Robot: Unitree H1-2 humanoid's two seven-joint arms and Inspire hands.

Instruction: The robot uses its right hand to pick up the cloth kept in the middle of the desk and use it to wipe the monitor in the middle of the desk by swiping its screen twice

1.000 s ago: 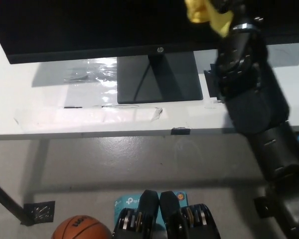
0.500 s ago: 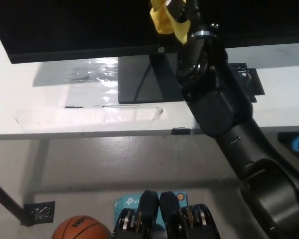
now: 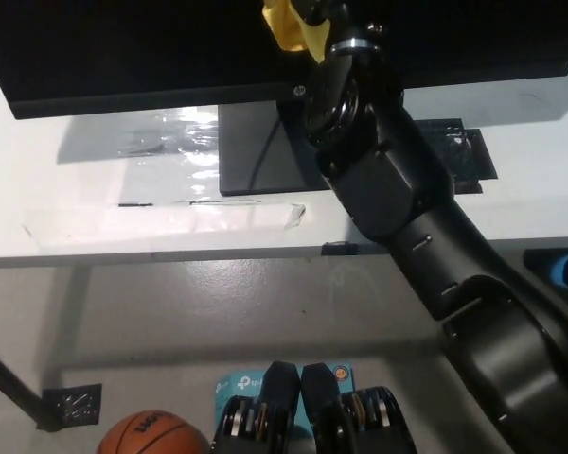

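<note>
- A basketball (image 3: 151,432) lies on the floor at lower left, well apart from the work; the white left hand is not in view.
- The white table (image 3: 95,203) carries a strip of clear tape or film along its front edge, left of the monitor stand (image 3: 256,151), which sits flat on the table surface.
- The monitor (image 3: 123,52) fills the top of the view, its dark screen facing the robot, so a hand reaching forward meets the glass directly.
- The yellow cloth (image 3: 289,24) is bunched against the screen near its upper middle, above the logo on the bezel.
- The right hand (image 3: 322,14) is raised to the screen with the cloth in its hold; the picture's top edge cuts off most of the hand, so how the fingers close on the cloth cannot be told exactly.
- The black arm rises steeply from lower right, probably to keep the cloth pressed against the glass during a swipe.
- A dark mat (image 3: 459,151) lies on the table just right of the arm.
</note>
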